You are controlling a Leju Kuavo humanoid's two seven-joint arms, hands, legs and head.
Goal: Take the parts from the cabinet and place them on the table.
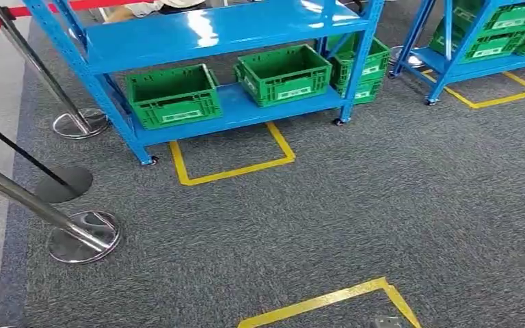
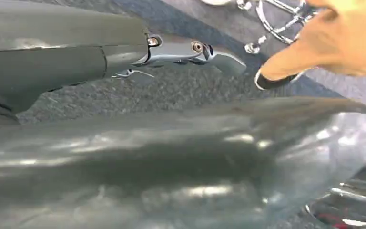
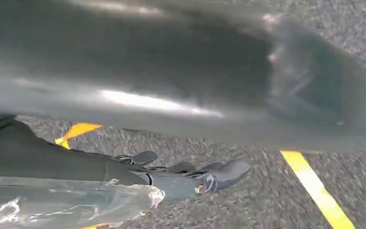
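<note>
A blue shelf rack (image 1: 229, 31) stands ahead on grey carpet. Its lower shelf carries two green crates, one on the left (image 1: 173, 96) and one in the middle (image 1: 284, 74); no parts can be made out inside them. More green crates (image 1: 364, 68) sit behind the rack's right post. My left hand (image 2: 190, 50) hangs over the carpet with its fingers stretched out and nothing in them. My right hand (image 3: 190, 176) also hangs over the carpet, fingers straight and holding nothing. A strip of clear plastic (image 3: 52, 205) lies along its wrist.
Chrome stanchions (image 1: 82, 236) (image 1: 78, 123) with a red belt and a thin black pole line the left side. A second blue rack (image 1: 482, 41) with green crates stands at the far right. Yellow tape squares (image 1: 229, 171) (image 1: 328, 301) mark the carpet. A blurred tan shape (image 2: 333, 43) shows near my left hand.
</note>
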